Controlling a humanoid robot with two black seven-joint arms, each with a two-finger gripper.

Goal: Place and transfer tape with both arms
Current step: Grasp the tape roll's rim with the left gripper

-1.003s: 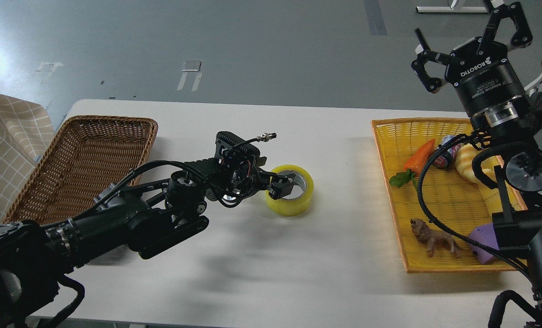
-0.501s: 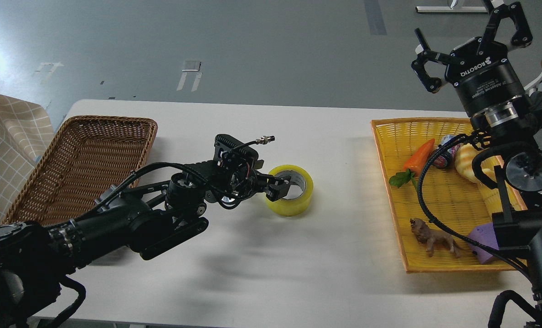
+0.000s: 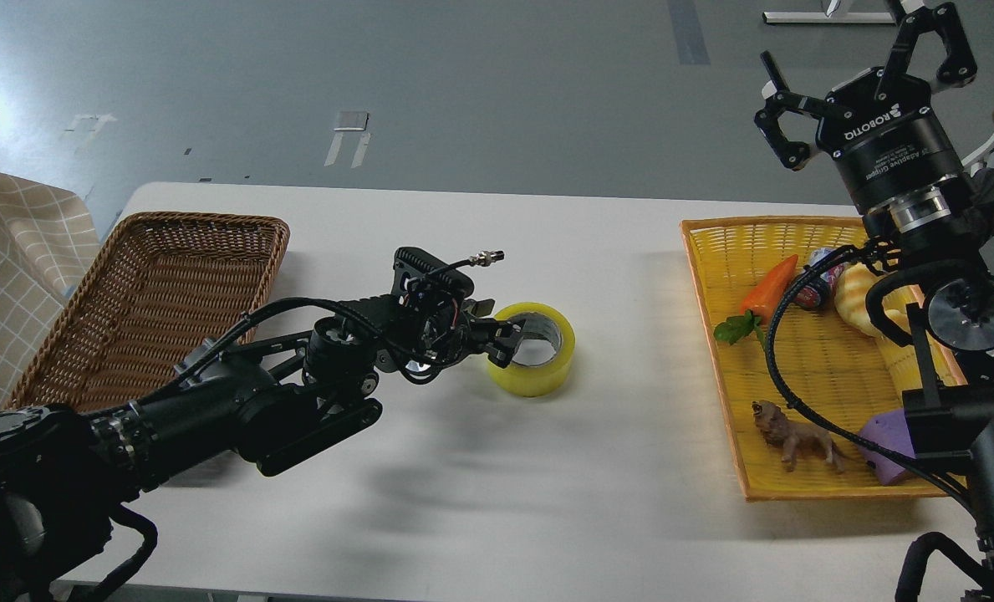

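Observation:
The tape (image 3: 547, 372), a yellow roll with a grey-white core, lies flat on the white table (image 3: 547, 502) near its middle. My left gripper (image 3: 505, 341) reaches in from the left, low over the table, with its dark fingertips (image 3: 499, 353) at the roll's left rim. The fingers look slightly apart there, and the roll rests on the table. My right gripper (image 3: 860, 79) is raised high at the top right, above the yellow basket, with its fingers spread wide and empty.
A brown wicker basket (image 3: 154, 301) stands at the left of the table. A yellow basket (image 3: 714, 334) at the right holds a toy carrot (image 3: 768, 288), a bread-shaped toy (image 3: 856, 297), a small animal figure (image 3: 797, 439) and a purple block (image 3: 881, 447). A checked cloth (image 3: 12, 267) lies at the far left.
My left gripper has come down a little at the roll's left rim, and its fingers have moved closer together. The tape and the right arm have not moved.

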